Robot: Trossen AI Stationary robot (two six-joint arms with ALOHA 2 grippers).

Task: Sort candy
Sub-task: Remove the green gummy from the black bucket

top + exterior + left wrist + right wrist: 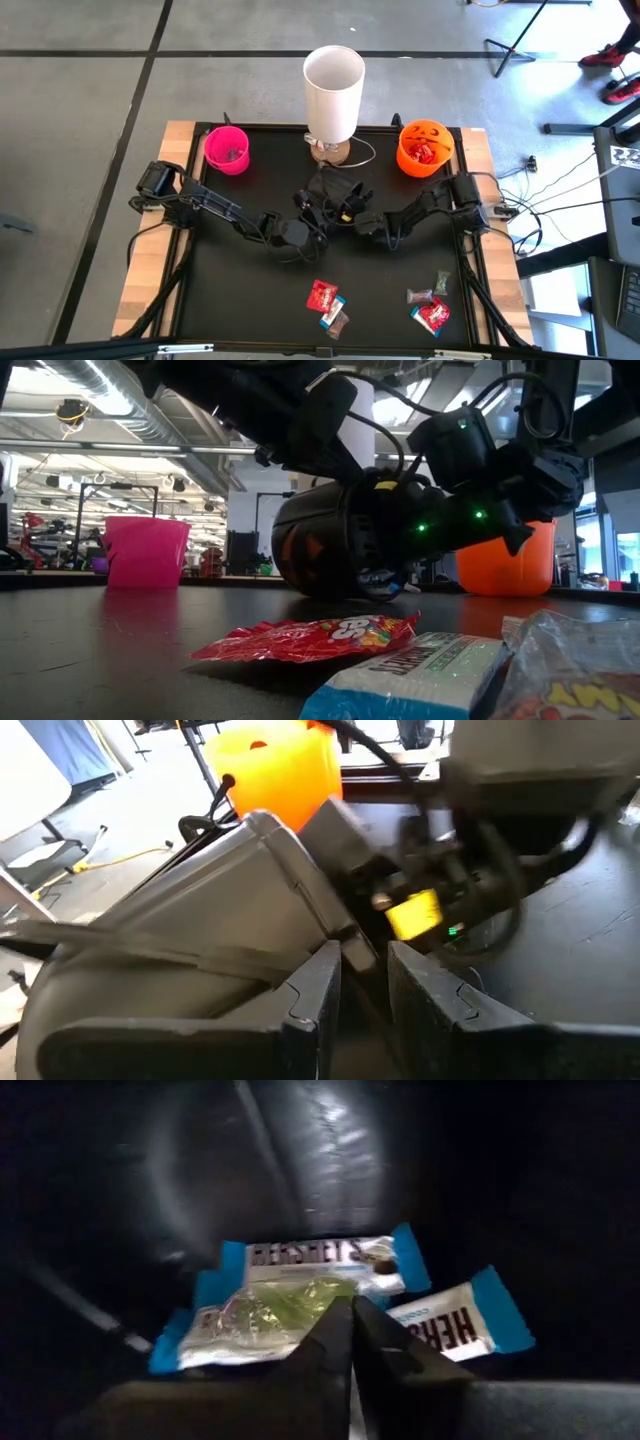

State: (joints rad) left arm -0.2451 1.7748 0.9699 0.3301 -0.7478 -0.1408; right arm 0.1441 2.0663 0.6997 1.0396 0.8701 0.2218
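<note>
Reaching into a dark, tipped bucket (pixel 330 545) at the middle of the desk (pixel 250 300), my right claw (pixel 350 1315) has its fingers pressed together, tips against a green, clear-wrapped candy lying inside with blue-and-white bars; whether anything is pinched I cannot tell. My left claw (pixel 362 970) grips the bucket's rim, fingers narrowly parted around it. More candy lies near the desk's front edge: a red packet (pixel 322 294) centrally, another red packet (pixel 434 315) toward the right corner. A pink cup (pixel 227 149) and orange bucket (pixel 424 146) occupy the back corners, flanking a white cylinder (pixel 333 92).
</note>
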